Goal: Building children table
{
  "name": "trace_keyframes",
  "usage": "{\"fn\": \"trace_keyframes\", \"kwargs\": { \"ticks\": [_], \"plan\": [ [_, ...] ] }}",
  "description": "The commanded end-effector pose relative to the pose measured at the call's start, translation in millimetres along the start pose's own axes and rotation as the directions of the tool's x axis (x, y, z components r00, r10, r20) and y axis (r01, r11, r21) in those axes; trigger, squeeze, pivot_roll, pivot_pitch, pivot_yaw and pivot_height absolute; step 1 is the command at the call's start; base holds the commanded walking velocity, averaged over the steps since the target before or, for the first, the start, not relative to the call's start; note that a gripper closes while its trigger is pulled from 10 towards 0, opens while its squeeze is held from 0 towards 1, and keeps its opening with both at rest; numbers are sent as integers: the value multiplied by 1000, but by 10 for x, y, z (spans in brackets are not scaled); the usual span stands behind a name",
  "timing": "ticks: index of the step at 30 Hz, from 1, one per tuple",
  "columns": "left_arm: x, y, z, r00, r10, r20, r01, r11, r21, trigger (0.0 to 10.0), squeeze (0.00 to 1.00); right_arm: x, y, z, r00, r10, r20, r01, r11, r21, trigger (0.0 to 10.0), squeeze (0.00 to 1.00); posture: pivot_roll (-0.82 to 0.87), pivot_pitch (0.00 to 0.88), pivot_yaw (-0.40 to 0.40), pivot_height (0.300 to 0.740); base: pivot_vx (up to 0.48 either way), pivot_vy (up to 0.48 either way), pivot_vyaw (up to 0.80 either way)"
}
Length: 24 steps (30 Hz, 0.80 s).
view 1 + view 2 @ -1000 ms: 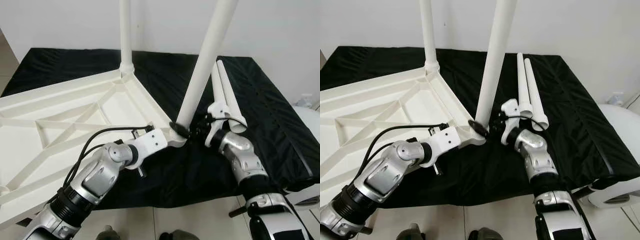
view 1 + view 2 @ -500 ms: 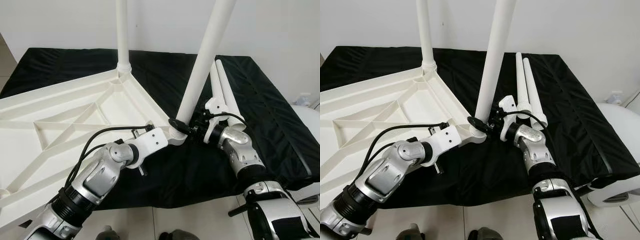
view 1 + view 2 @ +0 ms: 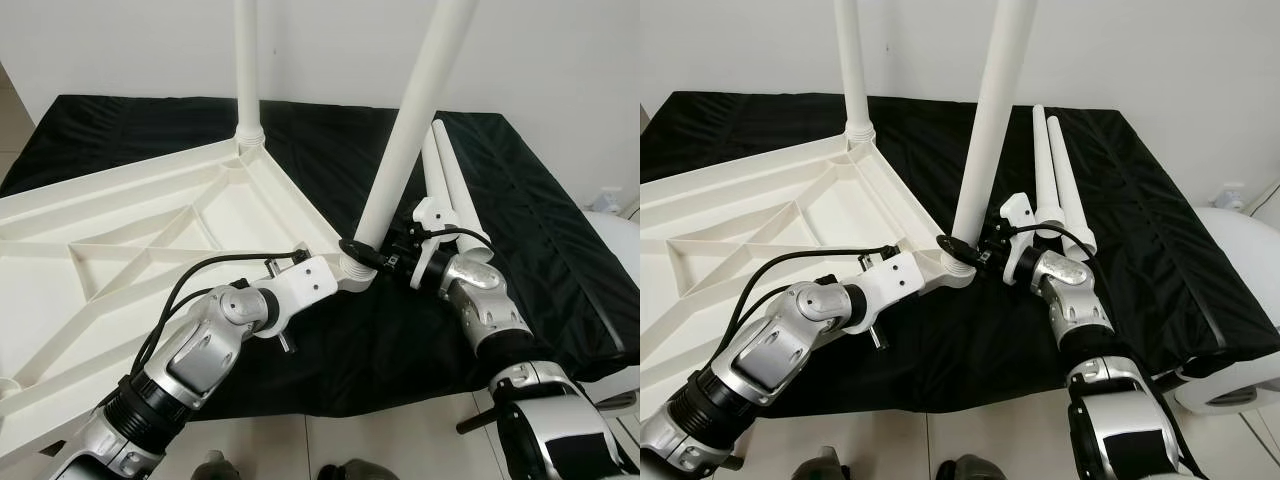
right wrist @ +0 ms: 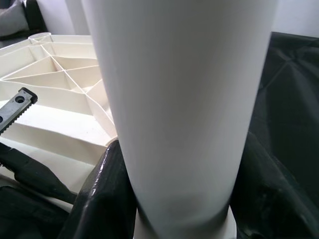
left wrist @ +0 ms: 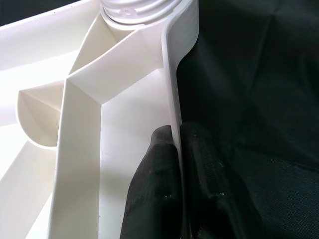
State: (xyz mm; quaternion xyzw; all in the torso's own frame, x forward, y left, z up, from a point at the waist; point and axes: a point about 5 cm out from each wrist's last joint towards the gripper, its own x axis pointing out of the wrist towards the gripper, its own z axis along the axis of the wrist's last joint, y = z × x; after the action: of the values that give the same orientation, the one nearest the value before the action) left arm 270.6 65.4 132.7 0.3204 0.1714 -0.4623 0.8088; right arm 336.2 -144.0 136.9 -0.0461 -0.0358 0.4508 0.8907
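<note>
**Black cloth bench, white plastic table upside down**

Black cloth [image 3: 520, 210] lies under the inverted ribbed tabletop [image 3: 150, 230]. Left wrist view shows the left gripper [image 5: 174, 149] pinching its thin near-right rim. Right wrist view shows the right gripper [image 4: 174, 199] clamped around the smooth round leg [image 3: 405, 130] at the corner socket. Two spare legs [image 3: 1055, 180] lie right.
</note>
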Motion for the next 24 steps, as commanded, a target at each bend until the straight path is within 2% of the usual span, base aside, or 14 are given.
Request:
{"fn": "trace_keyframes", "kwargs": {
  "ticks": [1,9,11,12,13,16,18,19,24],
  "plan": [
    [-1,-25,44,1000,11,14,-11,999,45,10000,0,-100,-59,8,994,-106,31,105,994,26,10000,0,36,0,-79,740,0,0,0],
    [1,-48,43,1000,6,17,-6,999,42,10000,0,-49,96,56,976,-195,97,191,980,51,10000,0,18,0,-75,740,0,0,0],
    [14,-65,49,1000,-3,20,3,999,40,10000,0,7,217,91,964,-238,122,232,971,61,10000,0,11,0,-72,740,0,0,0],
    [14,-65,49,1000,-3,20,3,999,40,10000,0,7,217,91,964,-238,122,232,971,61,10000,0,11,0,-72,740,0,0,0],
    [22,-78,55,1000,-9,22,9,999,40,10000,0,43,285,111,949,-287,129,281,958,61,10000,0,9,0,-72,740,0,0,0],
    [24,-82,56,1000,-11,22,10,999,40,10000,0,52,296,114,944,-304,130,299,952,60,10000,0,9,0,-72,740,0,0,0],
    [25,-89,57,1000,-13,23,12,999,40,10000,0,77,305,94,905,-409,113,403,912,73,10000,0,9,0,-75,740,0,0,0],
    [25,-89,57,1000,-13,23,12,999,40,10000,0,77,305,94,905,-409,113,403,912,73,10000,0,9,0,-75,740,0,0,0],
    [28,-110,51,1000,-17,23,16,999,37,10000,0,142,385,133,819,-563,106,552,825,121,10000,0,16,0,-79,740,0,0,0]
  ]
}}
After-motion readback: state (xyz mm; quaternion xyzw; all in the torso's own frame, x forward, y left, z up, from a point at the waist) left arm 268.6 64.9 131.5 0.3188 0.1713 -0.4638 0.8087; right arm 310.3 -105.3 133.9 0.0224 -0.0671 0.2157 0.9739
